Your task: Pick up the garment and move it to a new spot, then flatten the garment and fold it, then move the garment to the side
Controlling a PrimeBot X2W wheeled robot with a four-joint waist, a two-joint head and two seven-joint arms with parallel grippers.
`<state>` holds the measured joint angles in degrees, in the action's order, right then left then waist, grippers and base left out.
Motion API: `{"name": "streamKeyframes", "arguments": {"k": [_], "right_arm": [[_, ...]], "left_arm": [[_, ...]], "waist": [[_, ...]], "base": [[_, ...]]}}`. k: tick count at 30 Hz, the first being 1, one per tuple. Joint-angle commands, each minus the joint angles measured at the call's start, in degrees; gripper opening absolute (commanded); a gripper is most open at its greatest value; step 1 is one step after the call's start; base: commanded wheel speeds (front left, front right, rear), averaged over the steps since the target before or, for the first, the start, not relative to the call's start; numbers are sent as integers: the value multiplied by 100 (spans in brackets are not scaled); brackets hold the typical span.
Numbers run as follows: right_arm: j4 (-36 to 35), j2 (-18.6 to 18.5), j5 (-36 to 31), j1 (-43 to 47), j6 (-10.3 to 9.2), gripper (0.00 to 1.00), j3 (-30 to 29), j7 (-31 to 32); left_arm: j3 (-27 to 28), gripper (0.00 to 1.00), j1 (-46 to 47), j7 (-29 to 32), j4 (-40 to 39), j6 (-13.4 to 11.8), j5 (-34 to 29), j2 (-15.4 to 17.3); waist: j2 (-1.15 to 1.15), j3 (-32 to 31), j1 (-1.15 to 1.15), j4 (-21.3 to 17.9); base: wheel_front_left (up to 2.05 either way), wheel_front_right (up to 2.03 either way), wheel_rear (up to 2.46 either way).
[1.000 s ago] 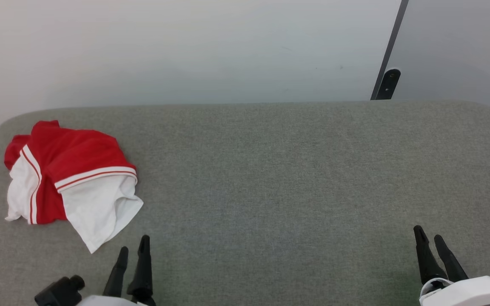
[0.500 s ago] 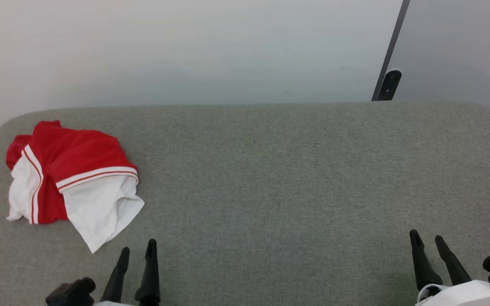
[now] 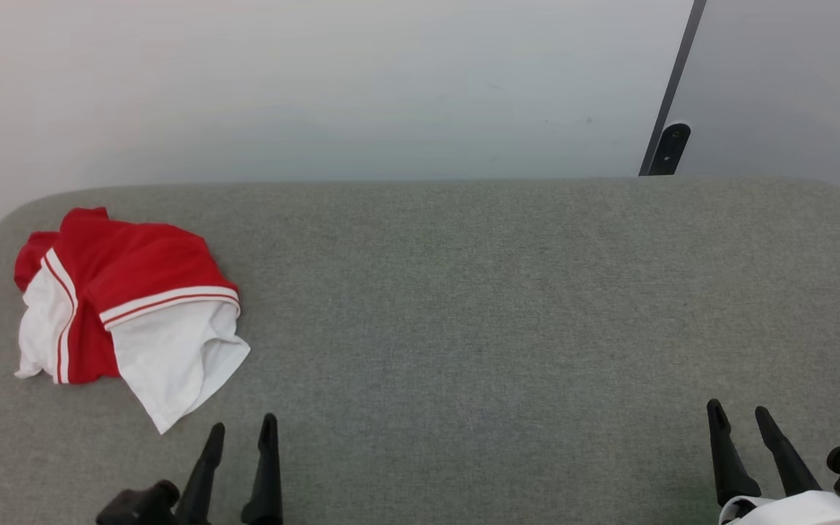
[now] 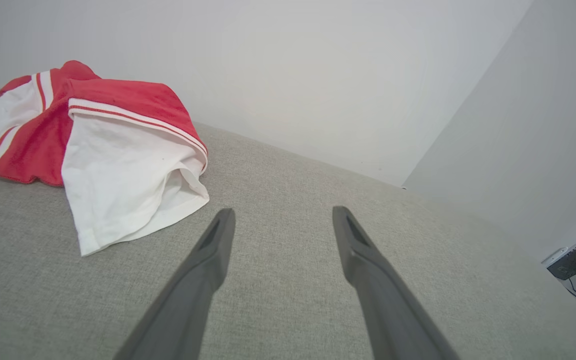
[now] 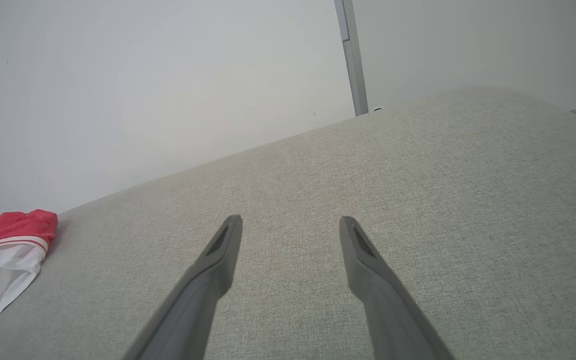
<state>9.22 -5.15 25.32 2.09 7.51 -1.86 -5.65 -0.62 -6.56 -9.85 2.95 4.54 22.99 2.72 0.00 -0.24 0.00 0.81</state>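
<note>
Both grippers are edging lower in the head view, left gripper (image 3: 243, 423) drifting right, right gripper (image 3: 738, 406) aiming forward, both spread and empty. From the left wrist, the red T-shirt (image 4: 118, 150) is lying crumpled ahead-left of the jaws. From the right wrist, it is sitting far left. Pickup is pending, calling for a forward-left reach.

One garment (image 3: 135, 292), one left gripper (image 3: 243, 423), one right gripper (image 3: 737, 407), one table (image 3: 464, 292)

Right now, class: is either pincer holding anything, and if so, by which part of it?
Nothing is held. The left pincer and the right pincer are both open and empty; the garment lies crumpled, apart from both.
</note>
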Motion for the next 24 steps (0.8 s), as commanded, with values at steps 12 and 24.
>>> {"name": "streamKeyframes", "arguments": {"k": [12,24], "right_arm": [[-85,46,-622,120,-3,100,-76,-209],[-60,95,-1029,166,-3,100,-106,-342]], "left_arm": [[-65,100,-176,-200,-130,-22,-750,32],[-124,100,-297,-344,-195,-80,-1335,31]], "waist": [[0,-1,0,24],[0,1,0,53]], "base": [[0,0,0],[0,0,0]]}}
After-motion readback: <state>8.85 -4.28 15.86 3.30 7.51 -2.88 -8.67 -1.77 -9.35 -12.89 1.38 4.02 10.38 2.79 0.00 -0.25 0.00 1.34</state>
